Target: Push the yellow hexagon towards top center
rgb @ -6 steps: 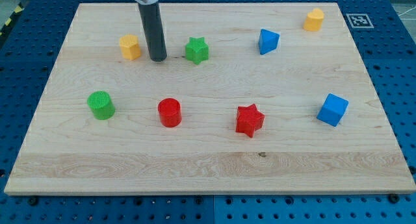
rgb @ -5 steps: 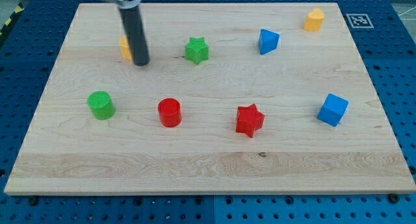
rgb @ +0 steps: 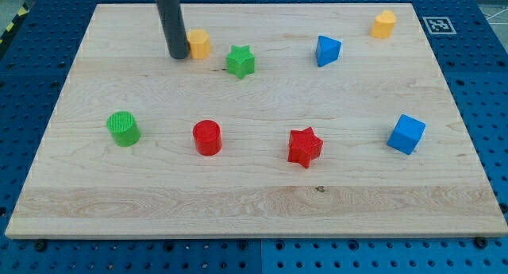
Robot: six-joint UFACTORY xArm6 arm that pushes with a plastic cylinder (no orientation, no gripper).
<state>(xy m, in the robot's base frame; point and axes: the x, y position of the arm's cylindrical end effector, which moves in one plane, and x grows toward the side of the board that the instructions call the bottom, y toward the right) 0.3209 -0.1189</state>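
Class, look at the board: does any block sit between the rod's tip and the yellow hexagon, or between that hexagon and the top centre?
Nothing visible does. My tip sits right against the yellow hexagon on the view's left side. The green star lies to the hexagon's lower right, off the path toward the top centre of the wooden board.

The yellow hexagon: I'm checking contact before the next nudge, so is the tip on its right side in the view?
No. My tip sits against the view's left side of the yellow hexagon.

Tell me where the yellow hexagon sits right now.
The yellow hexagon sits near the view's top, left of centre, against the right side of my tip, with the green star just to its right.
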